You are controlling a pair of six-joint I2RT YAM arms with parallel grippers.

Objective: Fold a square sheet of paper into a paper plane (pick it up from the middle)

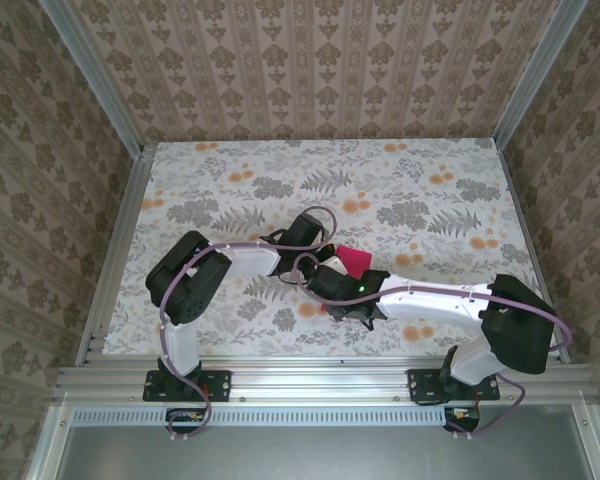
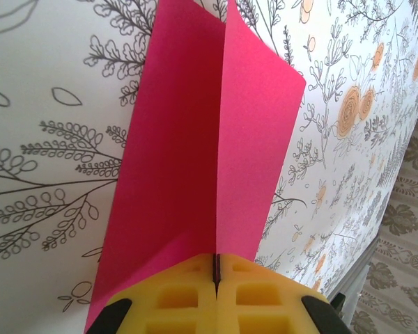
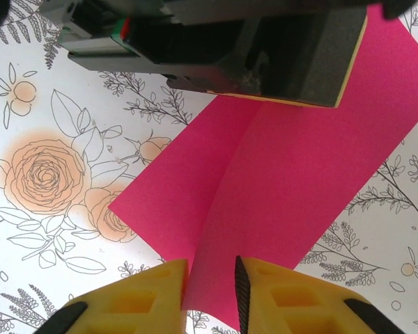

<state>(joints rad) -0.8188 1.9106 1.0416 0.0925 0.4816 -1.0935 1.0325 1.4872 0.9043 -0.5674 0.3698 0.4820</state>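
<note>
Yellow left fingers [image 2: 174, 300] of mine are pinching the square sheet of paper [image 2: 195, 139] at its crease; my right fingers [image 3: 136, 299] are straddling its edge, slightly apart.

From above, the right arm [image 1: 410, 297] covers most of the pink sheet [image 1: 353, 263]; in the left wrist view its far end runs off at twelve o'clock.

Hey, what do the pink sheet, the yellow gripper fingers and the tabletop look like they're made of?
The pink sheet: thin matte paper, since it holds a sharp crease. The yellow fingers: probably moulded plastic, dull, with recessed pockets. The tabletop: a smooth floral print, perhaps vinyl or paper; hard to tell.
</note>
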